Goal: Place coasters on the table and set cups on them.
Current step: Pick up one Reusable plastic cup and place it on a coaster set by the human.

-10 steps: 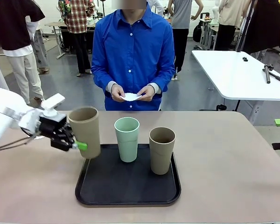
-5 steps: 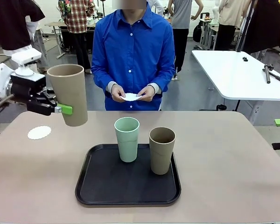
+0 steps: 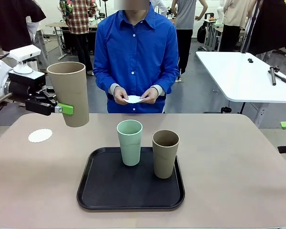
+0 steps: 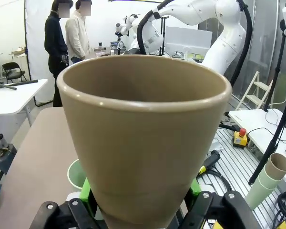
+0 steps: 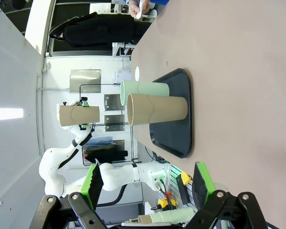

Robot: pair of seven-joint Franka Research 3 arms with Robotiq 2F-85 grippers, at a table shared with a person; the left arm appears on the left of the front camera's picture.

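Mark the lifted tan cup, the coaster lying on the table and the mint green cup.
lifted tan cup [image 3: 70, 95]: front view, middle of its side wall.
coaster [image 3: 40, 135]: front view, its centre.
mint green cup [image 3: 129, 145]: front view, middle of its outer wall.

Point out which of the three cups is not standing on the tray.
The tan-brown cup held in the left gripper, up in the air left of the black tray. The mint green cup and the second tan-brown cup stand on that tray.
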